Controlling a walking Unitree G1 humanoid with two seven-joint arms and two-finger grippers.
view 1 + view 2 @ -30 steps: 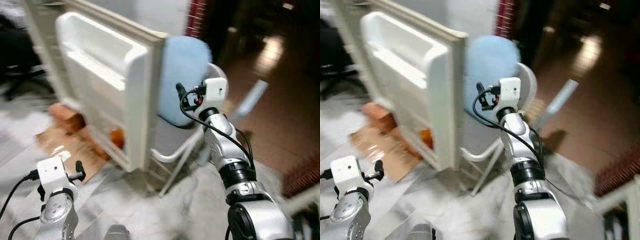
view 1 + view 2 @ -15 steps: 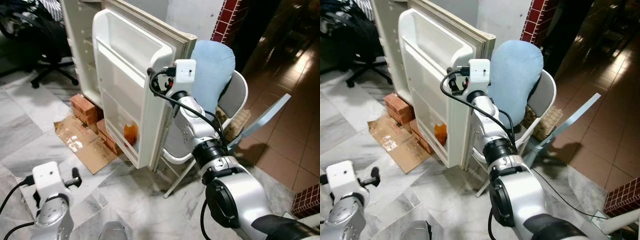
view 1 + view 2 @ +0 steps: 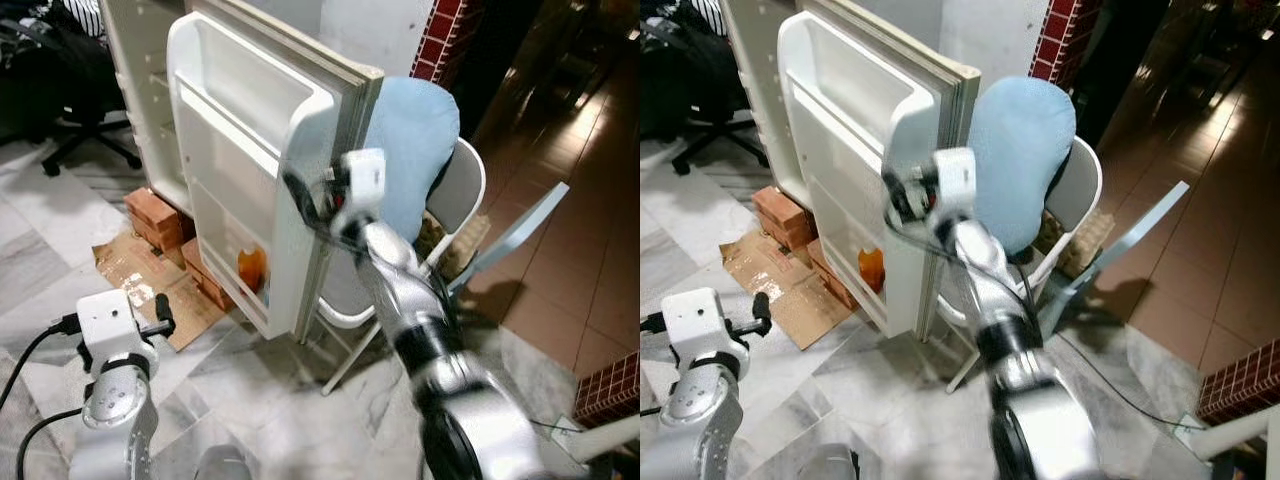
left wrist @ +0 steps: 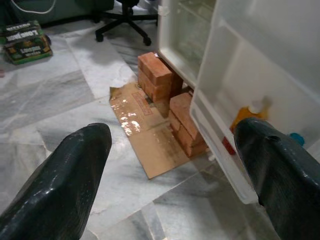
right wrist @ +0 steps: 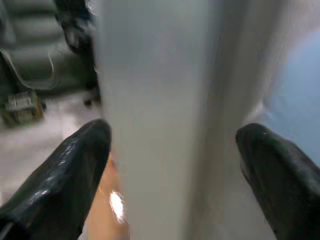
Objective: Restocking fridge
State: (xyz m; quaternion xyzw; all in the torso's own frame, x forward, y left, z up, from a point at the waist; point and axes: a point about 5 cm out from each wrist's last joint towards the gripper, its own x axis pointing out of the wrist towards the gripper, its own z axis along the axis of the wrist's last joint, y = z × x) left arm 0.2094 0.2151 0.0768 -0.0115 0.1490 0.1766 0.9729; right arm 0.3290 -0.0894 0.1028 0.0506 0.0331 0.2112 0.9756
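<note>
The fridge door stands swung open, its inner white shelves facing the robot's left; an orange bottle sits in the lowest door shelf, seen also in the left wrist view beside a small blue-capped item. The right gripper is raised at the free edge of the door — its two black fingers are spread wide, one on each side of the door edge, and contact with the door cannot be confirmed because the view is blurred. The left gripper is held low over the marble floor, fingers wide apart and holding nothing. Red bricks and a flattened sheet of cardboard lie on the floor below the fridge body. Behind the door stands a white chair with a light blue cushion against its back. An office chair stands beyond the fridge, on the robot's left.
</note>
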